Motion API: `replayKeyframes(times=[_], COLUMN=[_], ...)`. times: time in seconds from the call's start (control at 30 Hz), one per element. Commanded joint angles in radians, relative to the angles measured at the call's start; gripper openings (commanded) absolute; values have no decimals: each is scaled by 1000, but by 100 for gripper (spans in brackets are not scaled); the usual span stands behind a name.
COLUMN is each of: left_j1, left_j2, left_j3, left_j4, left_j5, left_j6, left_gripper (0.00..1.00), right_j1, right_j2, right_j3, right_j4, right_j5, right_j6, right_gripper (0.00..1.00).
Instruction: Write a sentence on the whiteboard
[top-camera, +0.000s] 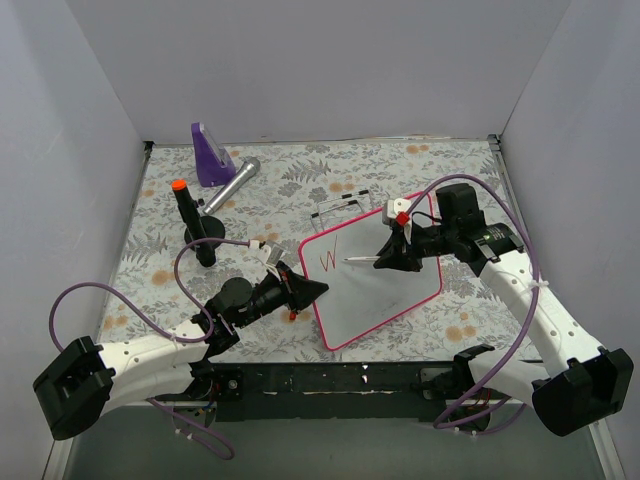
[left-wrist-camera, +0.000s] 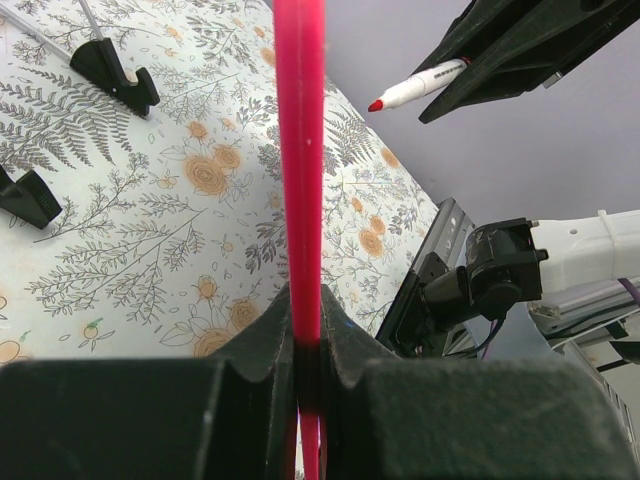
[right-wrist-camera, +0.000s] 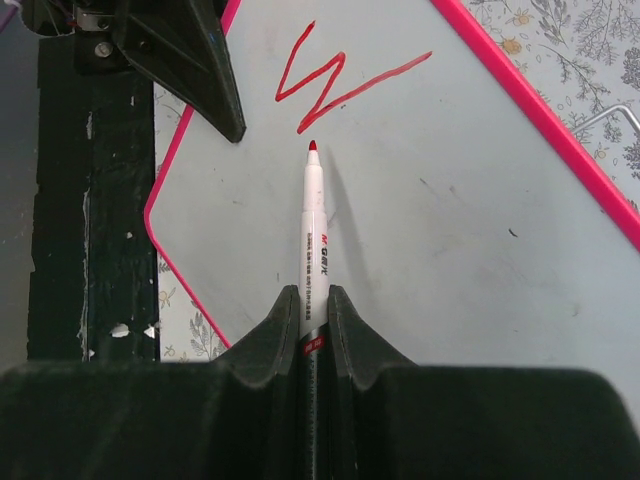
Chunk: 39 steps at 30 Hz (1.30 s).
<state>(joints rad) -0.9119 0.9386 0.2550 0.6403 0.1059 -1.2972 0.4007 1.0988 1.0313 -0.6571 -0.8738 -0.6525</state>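
Observation:
The whiteboard (top-camera: 385, 285) with its pink-red frame is held tilted above the floral table. Of the sentence, only a red "W" (top-camera: 328, 258) shows near the board's upper left, also in the right wrist view (right-wrist-camera: 340, 75). My left gripper (top-camera: 316, 290) is shut on the board's left frame edge (left-wrist-camera: 300, 170). My right gripper (top-camera: 388, 262) is shut on a white marker (right-wrist-camera: 315, 235). The marker's red tip (right-wrist-camera: 312, 146) is just right of the "W", over the board (right-wrist-camera: 450, 200). The marker also shows in the left wrist view (left-wrist-camera: 415, 88).
A purple wedge-shaped object (top-camera: 210, 155) and a silver cylinder (top-camera: 232, 185) lie at the back left. A black upright post with an orange top (top-camera: 190, 222) stands left of the board. Thin wire pieces with black feet (top-camera: 340, 205) lie behind the board. A black rail (top-camera: 340, 380) runs along the near edge.

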Motion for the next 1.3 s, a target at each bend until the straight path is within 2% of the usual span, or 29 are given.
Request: replayKeyframes(times=[0.0,0.43,1.27], left_j1=[-5,-5,-5], left_j2=[-41,-38,-32], left_j3=[10,21,24], left_j4=[58,48,55], left_j5=[21,18,20], left_j6=[21,21,19], left_gripper=[0,0,0], right_j1=[-3,-20,-19], right_j2=[-10,1,3], right_j3=[21,9,4], right_j4=[-16,31,17], right_j5=[-38,-24,-24], right_j6=[-39,11,-10], right_gripper=[1,1,1])
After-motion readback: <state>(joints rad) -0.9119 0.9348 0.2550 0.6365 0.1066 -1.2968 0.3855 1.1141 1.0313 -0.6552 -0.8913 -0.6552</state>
